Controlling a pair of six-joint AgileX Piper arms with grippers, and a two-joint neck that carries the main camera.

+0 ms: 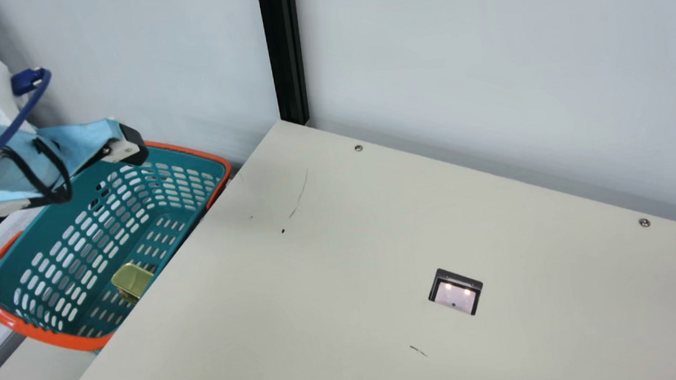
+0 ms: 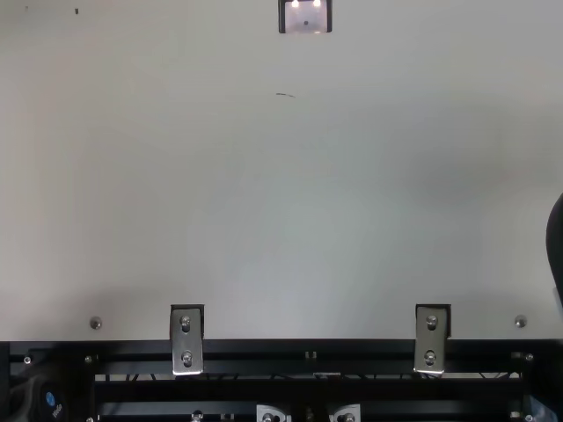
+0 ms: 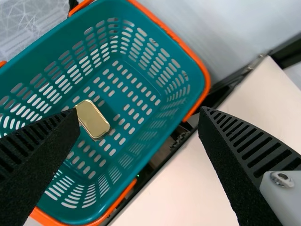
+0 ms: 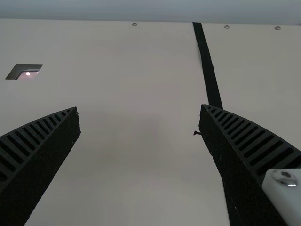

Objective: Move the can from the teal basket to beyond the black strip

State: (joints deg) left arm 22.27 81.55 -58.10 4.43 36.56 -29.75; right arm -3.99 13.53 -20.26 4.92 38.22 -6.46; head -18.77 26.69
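Main view: left gripper (image 1: 103,172) hovers above the teal basket (image 1: 30,241), which sits beside the cream table (image 1: 320,265). Orange rim on the basket; slotted walls and floor.

Can (image 1: 132,280): gold, rounded corners, inside the basket, on its floor. Left wrist view: ribbed fingers (image 3: 35,141) spread wide, nothing held; can appears close to one fingertip, contact cannot be judged.

Right wrist view: right gripper (image 4: 140,109) over the table, fingers likewise wide apart, grasping nothing. Black strip (image 4: 207,66) runs along the tabletop from near the far edge and passes behind one finger. Small dark mark just beside the strip.

Top view: two metal brackets (image 2: 186,341) at the table's edge, apart, overlapping a black rail (image 2: 308,352); framed cutout (image 2: 305,18) in the tabletop, with bright reflections.
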